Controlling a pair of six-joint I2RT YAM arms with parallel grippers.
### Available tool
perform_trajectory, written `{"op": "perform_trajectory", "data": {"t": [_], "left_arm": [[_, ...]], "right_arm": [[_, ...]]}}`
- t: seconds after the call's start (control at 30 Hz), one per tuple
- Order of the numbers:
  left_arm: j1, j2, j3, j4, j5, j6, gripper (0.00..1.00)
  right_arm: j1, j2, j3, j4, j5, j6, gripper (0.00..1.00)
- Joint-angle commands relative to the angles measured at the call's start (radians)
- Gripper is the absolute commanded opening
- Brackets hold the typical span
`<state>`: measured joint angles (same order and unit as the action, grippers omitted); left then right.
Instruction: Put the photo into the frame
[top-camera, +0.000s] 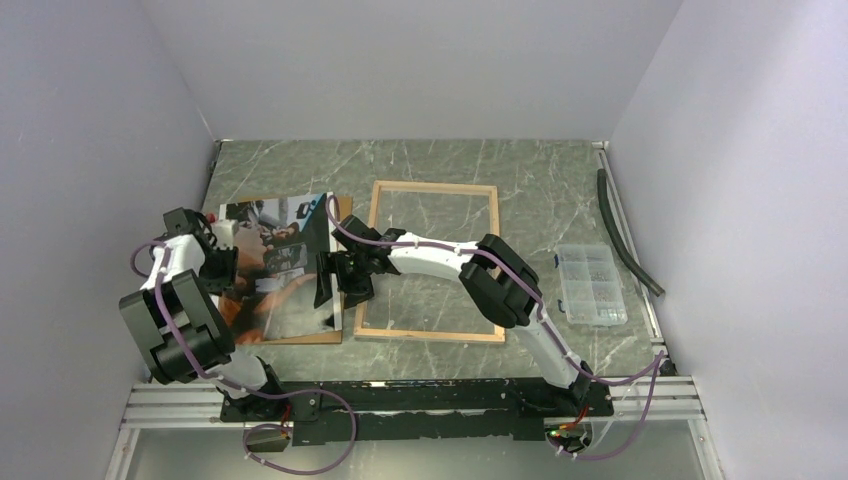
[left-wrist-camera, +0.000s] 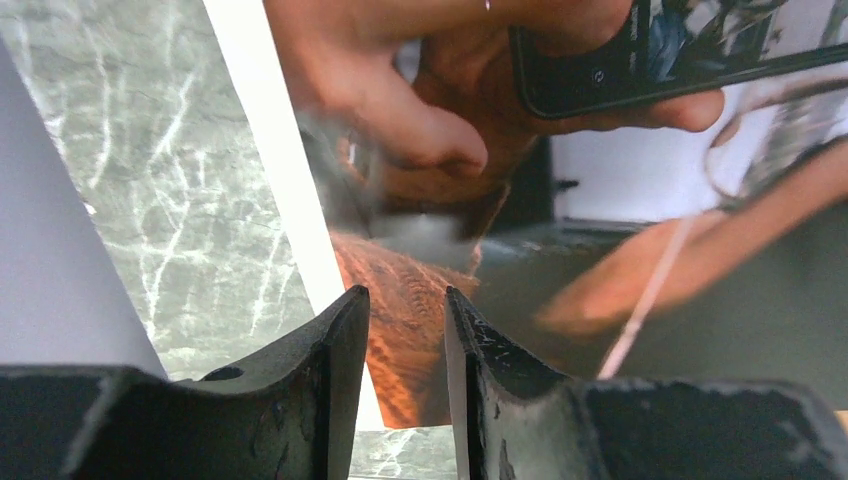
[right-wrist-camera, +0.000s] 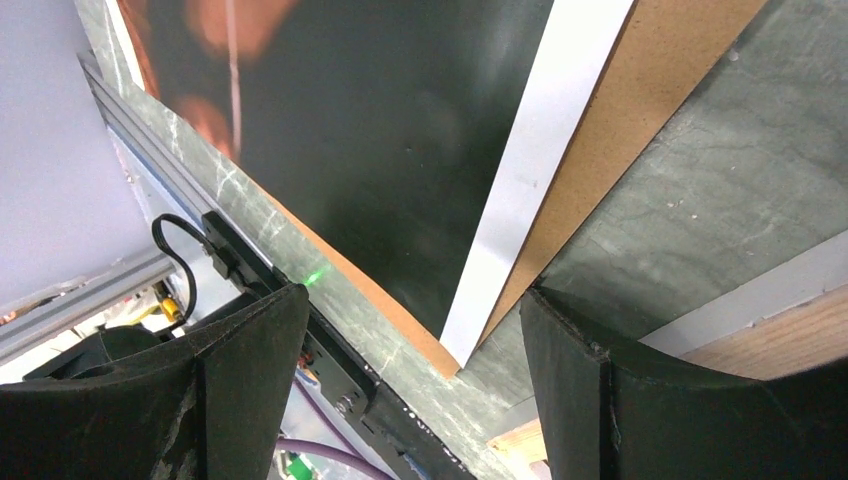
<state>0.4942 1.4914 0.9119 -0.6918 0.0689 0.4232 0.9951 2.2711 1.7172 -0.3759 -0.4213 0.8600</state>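
Starting far L: L fingers (top-camera: 226, 270) at photo's L edge, parted only narrowly, w/ print seen face-on thru the gap in L wrist view, so prob. nothing pinched; cannot tell whether tips touch the sheet. Next, photo (top-camera: 285, 260) itself: lying face up on brown backing board (right-wrist-camera: 600, 170), on L half of worktop (top-camera: 500, 165), long axis running near-to-far, away from arm bases, w/ strip of board showing along R side. Then R fingers (top-camera: 336, 284) at photo's near R corner, spread wide, holding nothing; in R wrist view, white-bordered corner framed btwn the two tips, board just under it. Just R of that, frame (top-camera: 435, 187): pale wood side up, flat on worktop, close beside board, long axis also near-to-far, so approx. parallel to photo. Judging from this: calls for a plain sideways carry to R, no big turn, photo's R edge leading. R arm nearer to frame, sitting btwn print and opening; L arm on far side, better placed to lift or steady L edge. Main risk prob. catching board along w/ thin print at that corner.
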Motion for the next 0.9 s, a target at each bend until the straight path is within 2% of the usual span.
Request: {"op": "perform_trajectory", "data": {"t": [0.0, 0.17, 0.3, 0.43, 0.87], "left_arm": [[0.024, -0.012, 0.083, -0.045, 0.028, 0.018, 0.4], [0.108, -0.019, 0.095, -0.011, -0.05, 0.114, 0.43], [0.154, -0.048, 0.004, 0.08, -0.116, 0.192, 0.43], [0.161, -0.082, -0.1, 0.15, -0.152, 0.216, 0.43], [0.16, -0.112, -0.195, 0.157, -0.099, 0.187, 0.42]], "right_arm": [[-0.01, 0.018, 0.001, -0.034, 0.06, 0.0, 0.82], [-0.008, -0.081, -0.096, -0.029, 0.104, 0.009, 0.82], [0.005, -0.116, -0.15, -0.02, 0.077, 0.012, 0.82], [0.024, -0.088, -0.123, -0.065, 0.057, -0.01, 0.82], [0.066, -0.027, -0.062, -0.074, -0.044, -0.003, 0.81]]}}
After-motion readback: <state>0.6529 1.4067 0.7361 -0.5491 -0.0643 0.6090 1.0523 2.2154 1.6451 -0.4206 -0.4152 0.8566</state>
